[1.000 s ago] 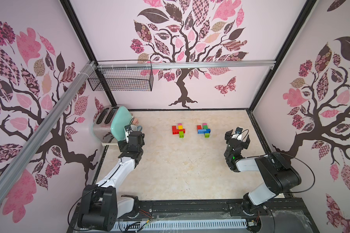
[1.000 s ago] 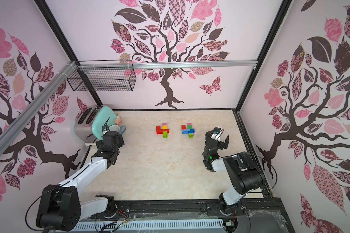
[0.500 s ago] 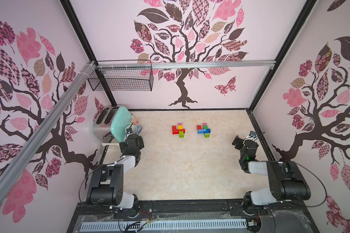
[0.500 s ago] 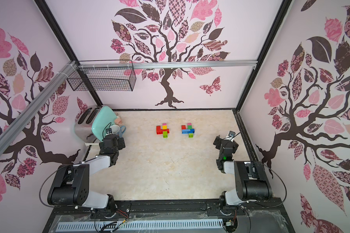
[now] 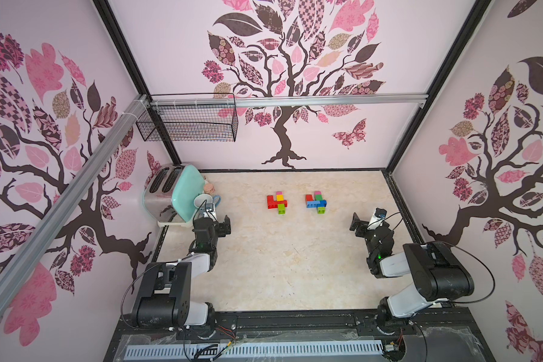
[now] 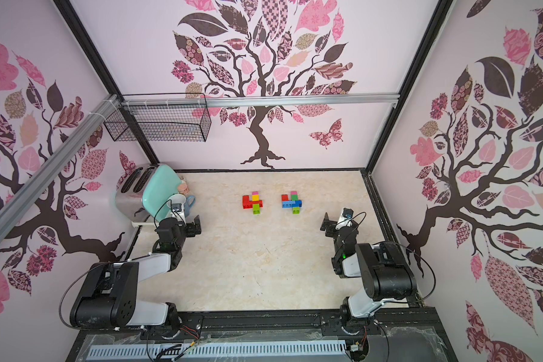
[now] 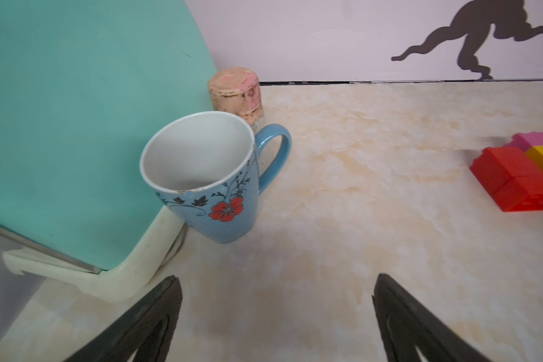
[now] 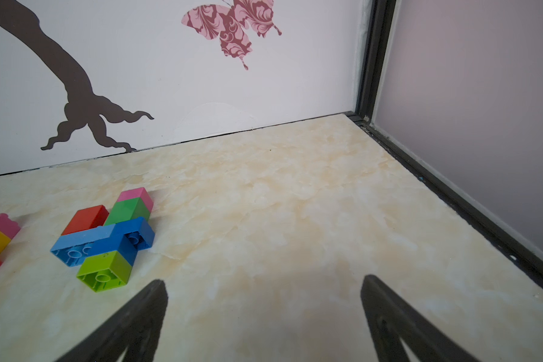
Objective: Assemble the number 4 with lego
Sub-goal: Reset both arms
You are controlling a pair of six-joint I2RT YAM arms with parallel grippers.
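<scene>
Beige marbled tabletop (image 5: 279, 269) — red-based lego cluster (image 5: 276, 202) and blue-based lego cluster (image 5: 316, 202), studded plastic bricks, at twelve o'clock; left gripper (image 7: 276, 277) at nine, right gripper (image 8: 264, 278) at three — fingers spread, empty.
</scene>
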